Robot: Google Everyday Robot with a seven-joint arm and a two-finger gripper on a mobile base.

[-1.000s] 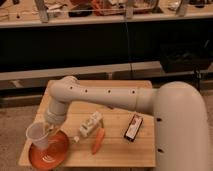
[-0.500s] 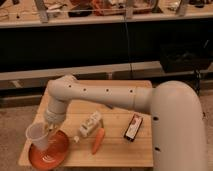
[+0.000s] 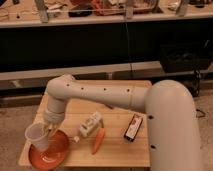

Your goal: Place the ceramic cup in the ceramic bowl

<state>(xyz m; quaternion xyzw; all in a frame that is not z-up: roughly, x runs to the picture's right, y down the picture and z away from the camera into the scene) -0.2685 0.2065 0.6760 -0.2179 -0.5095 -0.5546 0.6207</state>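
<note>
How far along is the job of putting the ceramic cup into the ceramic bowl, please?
Done: the ceramic cup is off the table, gripped by the end effector at the table's left end. In hand: it stands in the ceramic bowl, toward its left side. Left: only releasing it; it already stands in the bowl.

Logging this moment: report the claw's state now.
Claw: closed on the ceramic cup, which stands in the ceramic bowl.
</note>
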